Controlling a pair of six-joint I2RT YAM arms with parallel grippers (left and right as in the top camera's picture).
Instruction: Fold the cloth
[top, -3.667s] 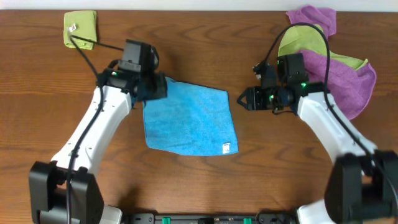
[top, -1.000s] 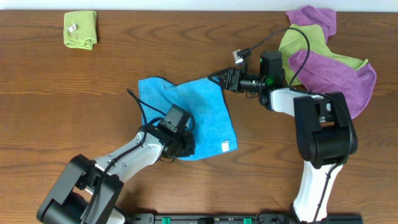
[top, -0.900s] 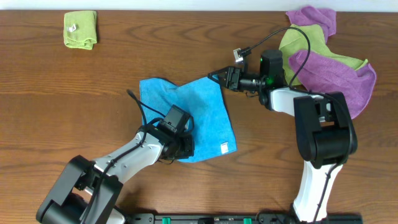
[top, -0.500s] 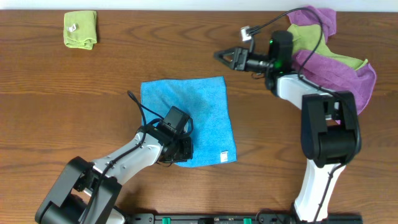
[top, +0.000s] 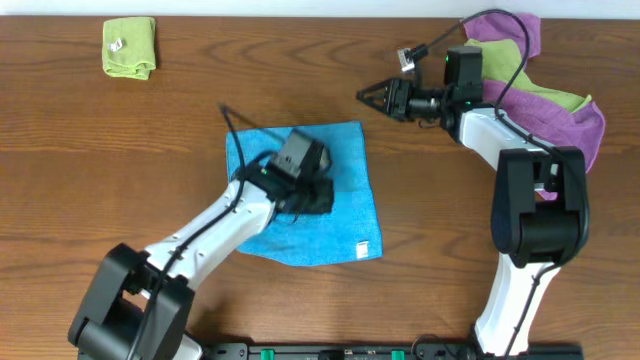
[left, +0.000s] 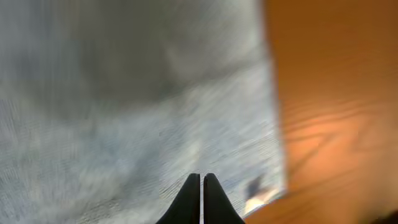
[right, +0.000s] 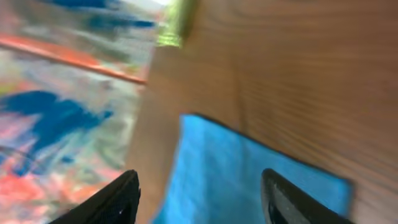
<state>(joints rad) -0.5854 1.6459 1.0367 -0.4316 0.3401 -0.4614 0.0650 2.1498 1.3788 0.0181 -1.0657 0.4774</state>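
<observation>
The blue cloth (top: 345, 160) lies spread flat near the middle of the wooden table (top: 80, 160), in a single layer as far as I can see. It is close to square, a little longer front to back than side to side. That longer axis runs from the far side of the table toward the robot and leans slightly right as it comes nearer. Its far edge sits almost level with the table's far edge, while the near edge slants. A small white tag (top: 365, 249) sits at the near right corner.

The left claw (top: 318, 197) is over the middle of the cloth, a few centimetres above it. In the left wrist view its two fingers (left: 193, 198) are pressed together, tip to tip. The cloth (left: 124, 93) blurs out beneath them, so I cannot tell whether any fabric is pinched.

The right claw (top: 366, 95) hangs above bare wood just beyond the cloth's far right corner, apart from it and pointing left. Its fingers (right: 127, 196) stand apart with nothing between them, and the cloth (right: 249, 180) shows below.

A folded lime-green cloth (top: 130, 47) lies at the far left corner. A heap of purple and green cloths (top: 570, 125) sits at the far right, behind the right arm.
</observation>
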